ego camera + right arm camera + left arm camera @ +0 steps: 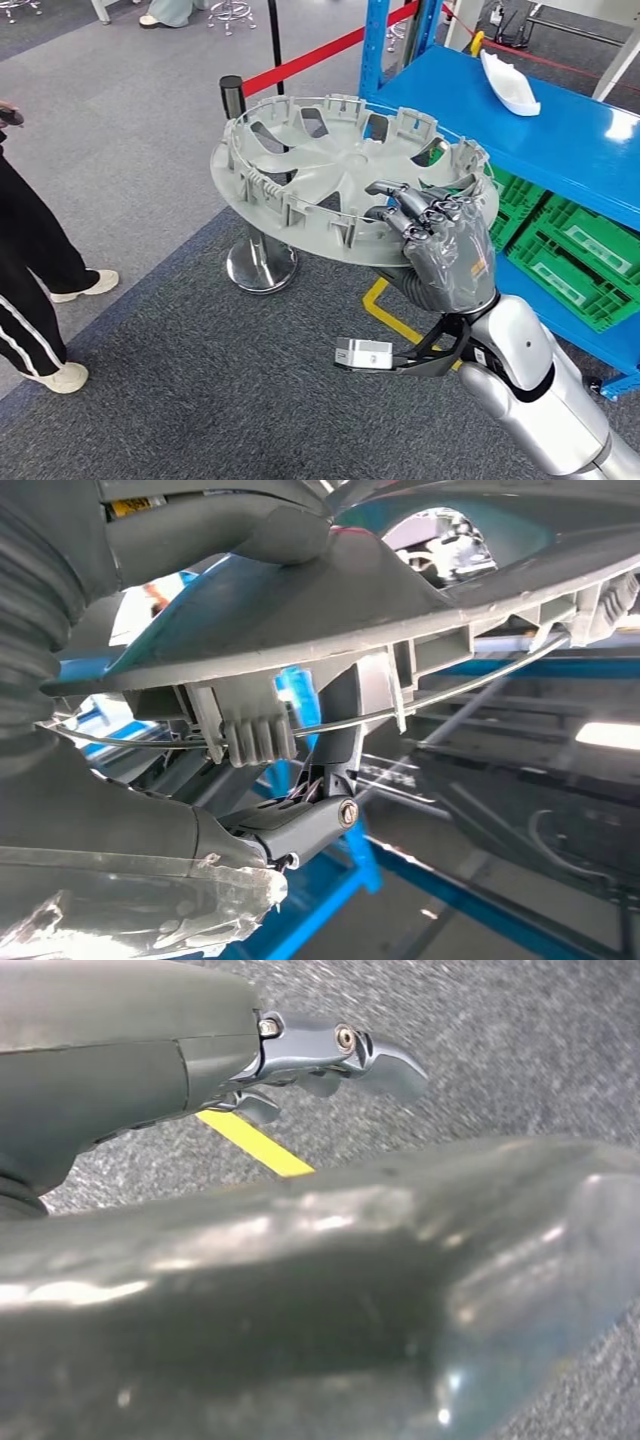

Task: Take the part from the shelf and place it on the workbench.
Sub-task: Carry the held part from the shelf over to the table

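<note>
Holding one grey wheel cover (332,170) by its near rim at centre frame: right hand (441,250), fingers curled over the edge, lifting it level above the grey carpet (151,380). Lying on the blue shelf (558,130), upper right: one white part (511,84). Sitting beneath: four green crates (581,250). Hanging over carpet: left hand (226,1070), grip impossible to tell.

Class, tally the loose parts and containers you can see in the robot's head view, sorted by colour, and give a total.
Grey: 1, the hubcap held by the right hand
White: 1, the moulded part on the blue shelf
Green: 4, the crates under the shelf
Total: 6
</note>
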Robot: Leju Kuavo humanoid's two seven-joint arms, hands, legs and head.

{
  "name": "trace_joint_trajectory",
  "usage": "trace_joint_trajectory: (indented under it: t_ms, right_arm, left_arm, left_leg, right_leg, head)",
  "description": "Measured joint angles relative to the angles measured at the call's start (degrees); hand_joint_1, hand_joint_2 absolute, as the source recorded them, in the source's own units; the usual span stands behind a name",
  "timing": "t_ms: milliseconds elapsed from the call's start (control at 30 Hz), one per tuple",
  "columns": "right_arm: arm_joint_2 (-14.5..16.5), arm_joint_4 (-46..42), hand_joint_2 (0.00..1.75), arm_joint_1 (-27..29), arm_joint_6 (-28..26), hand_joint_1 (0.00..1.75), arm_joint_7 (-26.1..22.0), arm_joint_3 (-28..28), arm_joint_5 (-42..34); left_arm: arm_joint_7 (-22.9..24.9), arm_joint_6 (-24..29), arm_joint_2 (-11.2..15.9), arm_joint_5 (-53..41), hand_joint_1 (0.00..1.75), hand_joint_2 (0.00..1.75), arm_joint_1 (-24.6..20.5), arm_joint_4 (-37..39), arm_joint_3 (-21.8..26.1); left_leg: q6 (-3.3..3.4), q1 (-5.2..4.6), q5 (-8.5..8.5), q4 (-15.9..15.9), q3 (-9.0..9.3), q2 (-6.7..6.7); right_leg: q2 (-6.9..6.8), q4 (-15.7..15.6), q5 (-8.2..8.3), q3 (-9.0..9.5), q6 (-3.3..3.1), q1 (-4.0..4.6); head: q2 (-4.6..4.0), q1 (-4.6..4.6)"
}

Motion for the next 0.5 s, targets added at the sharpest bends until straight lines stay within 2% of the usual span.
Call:
trace_joint_trajectory:
  t_ms: [33,67,100,133,167,200,233,267,300,367,400,433,467,500]
  right_arm:
    - [0.0,0.0,1.75,0.0,-0.1,1.75,0.0,-0.1,0.0]
    - [0.0,-0.1,1.75,0.0,-0.2,1.75,0.0,-0.2,-0.1]
    - [0.0,-0.1,1.75,0.0,-0.2,1.75,0.0,-0.4,-0.1]
    - [0.0,-0.2,1.75,0.0,-0.3,1.75,0.0,-0.4,-0.2]
    - [0.0,-0.2,1.75,0.1,-0.3,1.75,0.0,-0.5,-0.3]
    - [0.0,-0.2,1.75,0.2,-0.3,1.75,0.0,-0.5,-0.3]
    - [0.0,-0.2,1.75,0.2,-0.3,1.75,0.0,-0.5,-0.3]
    - [0.0,-0.2,1.75,0.2,-0.3,1.75,0.0,-0.5,-0.3]
    - [0.0,-0.2,1.75,0.2,-0.3,1.75,0.0,-0.5,-0.3]
    - [0.0,-0.2,1.75,0.1,-0.3,1.75,0.0,-0.5,-0.3]
    - [0.0,-0.2,1.75,0.0,-0.3,1.75,0.0,-0.6,-0.3]
    - [0.0,-0.2,1.75,-0.1,-0.4,1.75,0.0,-0.6,-0.3]
    - [0.0,-0.2,1.75,-0.1,-0.4,1.75,0.0,-0.6,-0.3]
    - [0.0,-0.2,1.75,-0.2,-0.4,1.75,0.0,-0.7,-0.2]
  left_arm:
    - [0.0,0.1,0.0,0.0,0.0,0.0,0.0,0.0,0.0]
    - [0.0,0.2,0.1,0.0,0.0,0.0,0.0,0.1,0.1]
    - [0.0,0.3,0.1,0.1,0.0,0.0,0.0,0.1,0.1]
    - [0.0,0.4,0.1,0.1,0.0,0.0,-0.1,0.2,0.1]
    - [0.0,0.4,0.1,0.1,0.0,0.0,-0.1,0.3,0.1]
    - [0.0,0.4,0.1,0.1,0.0,0.0,-0.2,0.4,0.1]
    - [0.0,0.4,0.1,0.1,0.0,0.0,-0.2,0.5,0.1]
    - [0.0,0.4,0.1,0.1,0.0,0.0,-0.1,0.6,0.2]
    - [0.0,0.3,0.1,0.1,0.0,0.0,-0.1,0.6,0.2]
    - [0.0,0.3,0.1,0.1,0.0,0.0,-0.2,0.8,0.3]
    - [0.0,0.3,0.1,0.0,0.0,0.0,-0.2,0.9,0.3]
    - [0.0,0.3,0.0,0.0,0.0,0.0,-0.2,1.0,0.3]
    - [0.0,0.3,0.0,0.0,0.0,0.0,-0.2,1.0,0.3]
    - [0.0,0.3,0.0,0.0,0.0,0.0,-0.2,1.1,0.3]
  left_leg:
    - [0.34,0.09,0.12,-0.1,0.0,-0.69]
    - [0.69,0.21,0.25,-0.2,0.01,-1.39]
    - [0.99,0.33,0.39,-0.3,0.03,-2.07]
    - [1.21,0.36,0.47,-0.3,-0.04,-2.73]
    - [1.4,0.3,0.55,-0.3,-0.12,-3.41]
    - [1.52,0.22,0.62,-0.3,-0.18,-4.21]
    - [1.61,0.12,0.68,-0.3,-0.22,-5.06]
    - [1.67,0.03,0.75,-0.3,-0.22,-5.93]
    - [1.68,-0.04,0.84,-0.3,-0.2,-6.83]
    - [1.49,-0.11,1.02,-0.2,-0.22,-8.45]
    - [1.28,-0.03,1.14,-0.2,-0.32,-9.15]
    - [0.98,0.13,1.27,-0.2,-0.48,-9.82]
    - [0.6,0.28,1.43,-0.4,-0.66,-10.48]
    - [0.21,0.44,1.64,-0.6,-0.83,-11.19]
  right_leg:
    - [0.32,0.2,-0.4,-0.02,0.31,-0.1]
    - [1.43,1.5,-1.42,-0.51,0.55,-0.21]
    - [3.06,4.2,-3.01,-1.67,0.7,-0.3]
    - [4.95,8.0,-4.97,-3.45,0.74,-0.33]
    - [6.16,12.4,-6.8,-5.51,0.68,-0.26]
    - [6.72,15.9,-7.9,-7.32,0.57,-0.14]
    - [6.96,17.6,-7.95,-8.34,0.39,-0.02]
    - [7.15,16.8,-6.85,-8.21,0.11,0.11]
    - [7.53,13.9,-4.88,-6.97,-0.26,0.23]
    - [9.96,5.4,-0.99,-2.91,-1.23,0.41]
    - [11.06,2.2,-0.04,-1.41,-1.53,0.51]
    - [11.8,0.4,0.24,-0.55,-1.78,0.63]
    - [11.74,-0.3,0.12,-0.14,-1.95,0.76]
    - [11.03,-0.6,0.3,0.12,-2.01,0.8]
  head:
    - [0.0,0.03]
    - [0.0,0.12]
    - [0.0,0.22]
    - [0.0,0.34]
    - [0.0,0.43]
    - [0.0,0.49]
    - [0.0,0.52]
    - [0.0,0.55]
    - [0.0,0.55]
    - [0.0,0.5]
    - [0.0,0.5]
    - [0.0,0.49]
    - [0.0,0.49]
    - [0.0,0.51]
